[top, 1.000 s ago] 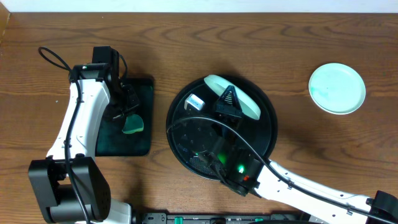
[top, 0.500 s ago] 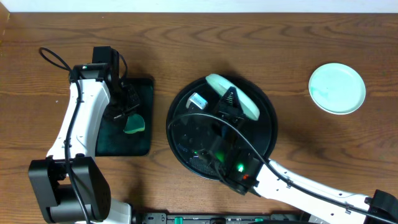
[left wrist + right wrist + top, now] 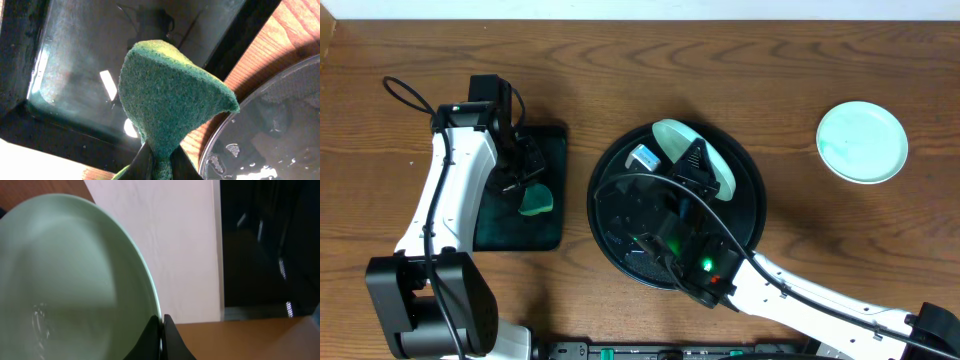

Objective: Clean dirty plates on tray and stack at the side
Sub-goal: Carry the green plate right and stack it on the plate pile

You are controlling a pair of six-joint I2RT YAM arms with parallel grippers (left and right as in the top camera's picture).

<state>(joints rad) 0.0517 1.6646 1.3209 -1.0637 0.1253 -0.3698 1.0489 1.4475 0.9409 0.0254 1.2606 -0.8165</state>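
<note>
Overhead. Tray (image 3: 610, 235) sits mid-table (image 3: 790, 90). Right gripper (image 3: 692, 160) reaches over it from the near-right side and is clamped on a mint plate (image 3: 670, 135), which is tilted above the tray's far half. Small pale part of the right gripper just left of that plate, above the tray; too small to identify. Second plate (image 3: 862, 142), mint, lies flat on the table well right of the tray. Small tray (image 3: 548, 160) just left of the tray; above it the left gripper (image 3: 523, 183) pinches a green sponge (image 3: 533, 202).
</note>
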